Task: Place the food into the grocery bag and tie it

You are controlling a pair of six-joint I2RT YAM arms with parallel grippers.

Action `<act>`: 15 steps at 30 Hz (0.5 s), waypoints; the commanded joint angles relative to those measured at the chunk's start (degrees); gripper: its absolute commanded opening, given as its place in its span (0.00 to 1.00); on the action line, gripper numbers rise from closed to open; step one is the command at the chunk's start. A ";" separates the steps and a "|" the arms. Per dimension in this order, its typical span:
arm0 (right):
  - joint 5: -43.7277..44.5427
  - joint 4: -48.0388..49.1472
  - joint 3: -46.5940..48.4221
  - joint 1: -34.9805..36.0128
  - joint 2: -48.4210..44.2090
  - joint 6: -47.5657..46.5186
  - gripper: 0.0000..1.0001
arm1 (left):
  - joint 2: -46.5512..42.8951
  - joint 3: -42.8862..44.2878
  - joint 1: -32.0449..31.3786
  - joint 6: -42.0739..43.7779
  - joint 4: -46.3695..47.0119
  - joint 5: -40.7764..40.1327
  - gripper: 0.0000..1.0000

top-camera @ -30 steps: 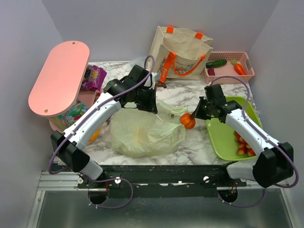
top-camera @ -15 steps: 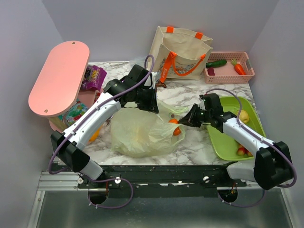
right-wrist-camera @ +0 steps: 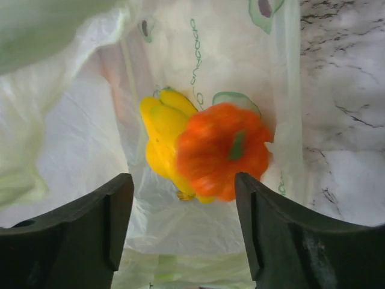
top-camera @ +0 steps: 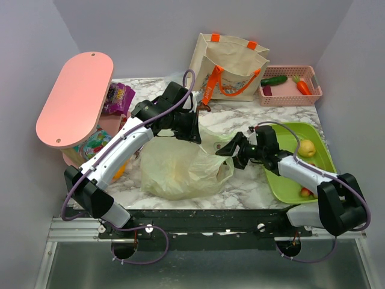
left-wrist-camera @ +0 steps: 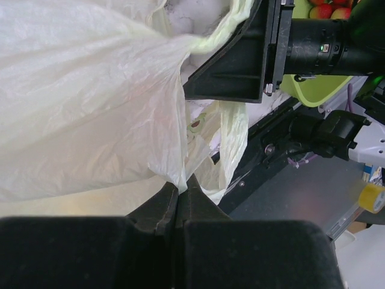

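Left gripper (left-wrist-camera: 178,191) is clenched on the grocery bag (left-wrist-camera: 90,90) rim, holding the mouth up. Right gripper (right-wrist-camera: 183,189) is spread and empty at the mouth. Orange fruit (right-wrist-camera: 222,150) lies inside against the banana bunch (right-wrist-camera: 161,129). Risk: on withdrawal, the right fingers could snag the thin film and tip the fruit out.

Green printed lettering (right-wrist-camera: 197,53) runs down the thin translucent pale green plastic bag (right-wrist-camera: 72,141), too crinkled to read.

Even bright light, blurred closeups
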 commanded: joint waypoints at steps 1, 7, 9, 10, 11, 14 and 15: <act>-3.80 1.35 1.66 0.67 1.24 -2.38 0.81 | 0.21 0.30 -0.04 -0.19 0.75 1.10 0.00; -1.36 -9.54 3.60 0.67 -1.25 -10.77 0.84 | 0.00 0.66 -0.05 0.15 -0.17 0.92 0.00; 1.03 -16.27 5.45 0.67 -2.91 -15.60 0.84 | -0.01 0.80 0.01 0.42 -0.76 0.80 0.00; 2.36 -19.15 6.72 0.60 -3.89 -17.75 0.84 | -0.06 0.88 0.00 0.51 -1.06 0.62 0.00; 4.17 -23.13 8.11 0.66 -4.70 -20.63 0.84 | -0.15 0.95 -0.05 0.58 -1.17 0.50 0.00; 9.75 -32.65 13.84 0.67 -6.67 -28.75 0.84 | 0.35 1.81 0.01 0.27 -2.12 -0.62 0.00; 11.26 -35.65 15.99 0.67 -7.17 -30.83 0.84 | 0.60 2.35 0.01 0.10 -2.40 -0.88 0.00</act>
